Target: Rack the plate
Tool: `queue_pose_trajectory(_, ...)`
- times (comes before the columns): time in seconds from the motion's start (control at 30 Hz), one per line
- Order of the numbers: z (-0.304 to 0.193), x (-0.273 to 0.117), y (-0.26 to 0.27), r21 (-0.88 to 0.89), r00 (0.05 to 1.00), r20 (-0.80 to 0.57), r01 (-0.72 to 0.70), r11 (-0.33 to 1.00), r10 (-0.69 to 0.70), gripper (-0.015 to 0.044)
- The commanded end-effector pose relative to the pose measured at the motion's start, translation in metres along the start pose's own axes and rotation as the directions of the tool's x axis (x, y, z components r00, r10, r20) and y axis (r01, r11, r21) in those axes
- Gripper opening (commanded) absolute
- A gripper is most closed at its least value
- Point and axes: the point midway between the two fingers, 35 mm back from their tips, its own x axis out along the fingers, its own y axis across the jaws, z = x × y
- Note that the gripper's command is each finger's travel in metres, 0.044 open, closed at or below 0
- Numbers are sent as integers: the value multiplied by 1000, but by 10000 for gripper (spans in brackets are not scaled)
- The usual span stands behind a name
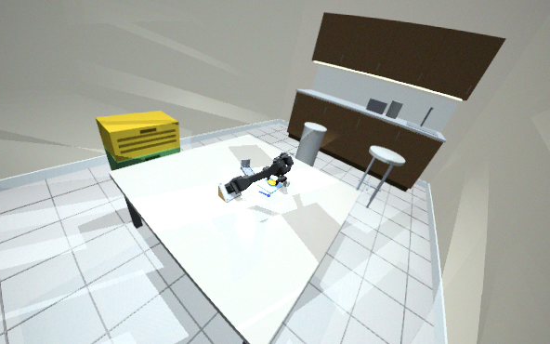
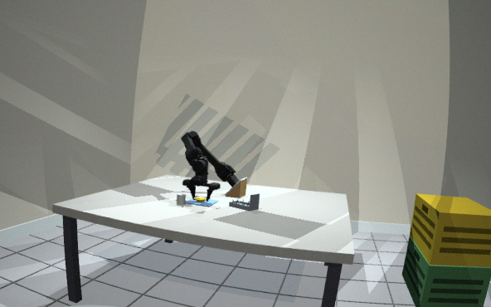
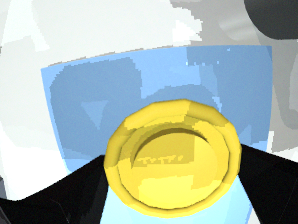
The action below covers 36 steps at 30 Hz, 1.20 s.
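The yellow round plate point(image 1: 271, 182) point(image 2: 200, 199) point(image 3: 175, 165) lies flat, face up, at the blue mat point(image 2: 212, 203) point(image 3: 65, 105). My gripper point(image 2: 201, 198) point(image 3: 172, 158) points down and is shut on the plate, with one black finger against each side of its rim. I cannot tell any gap between plate and mat. The grey dish rack point(image 1: 247, 170) point(image 2: 255, 202) stands on the table, to the right of the mat in the exterior view, with a tall panel at one end. No plate shows in its slots. The far ends of the fingers are hidden beside the rim in the wrist view.
A grey cylinder point(image 2: 181, 199) point(image 3: 280, 17) stands close beside the mat, on the side away from the rack. A blue, thin object point(image 1: 266, 193) lies by the mat. The arm's brown wedge-shaped base point(image 1: 222, 192) point(image 2: 237, 189) stands behind the rack in the exterior view.
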Motion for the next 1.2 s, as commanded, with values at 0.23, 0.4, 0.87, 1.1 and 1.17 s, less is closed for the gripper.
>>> queue_pose_trajectory(0.23, 11, -54, 3, -11, 999, 47, -19, 1000, 19, 0)
queue_pose_trajectory(0.4, 13, -80, 4, -18, 998, 65, -25, 1000, 26, 0)
queue_pose_trajectory(0.87, 15, -145, 5, -41, 993, 110, -40, 998, 45, 0)
queue_pose_trajectory(1.1, 15, -167, 5, -43, 992, 121, -42, 998, 47, 0)
queue_pose_trajectory(1.17, 14, -168, 7, -39, 992, 120, -43, 998, 48, 0)
